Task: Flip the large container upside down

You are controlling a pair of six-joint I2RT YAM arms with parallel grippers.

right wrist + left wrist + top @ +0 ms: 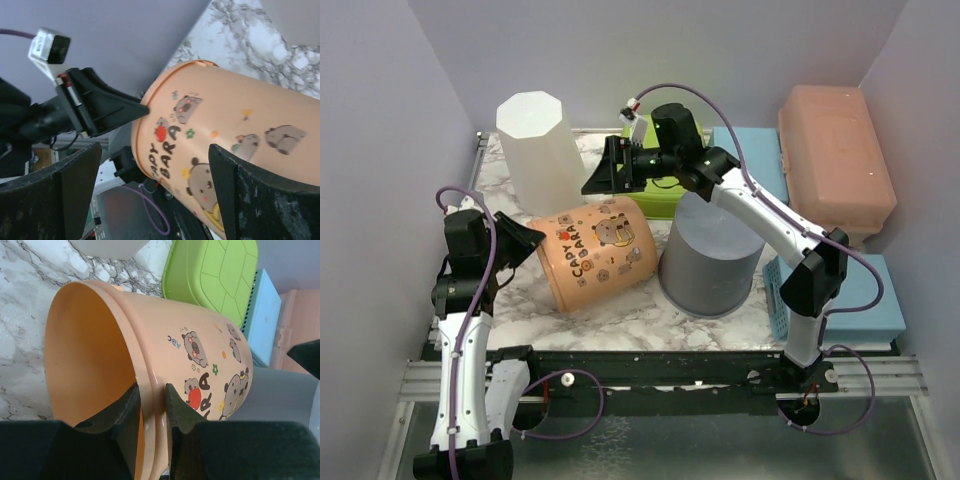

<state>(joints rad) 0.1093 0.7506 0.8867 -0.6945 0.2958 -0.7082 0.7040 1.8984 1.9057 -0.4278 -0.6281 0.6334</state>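
Observation:
The large peach container (595, 255), printed with capybaras, lies tilted on its side on the marble table (620, 312), its mouth facing left. My left gripper (533, 243) is shut on its rim, one finger inside and one outside; the left wrist view shows the gripper (151, 390) pinching the rim of the container (200, 340). My right gripper (595, 180) is open and empty, hovering just above the container's upper side near its base. In the right wrist view the open gripper (155, 150) straddles the container (235, 135) without touching it.
A tall white container (542, 150) stands upturned at the back left. A grey upturned bucket (712, 255) sits right of the peach one. A green lidded box (655, 195), blue baskets (865, 290) and a salmon box (835, 160) fill the back and right.

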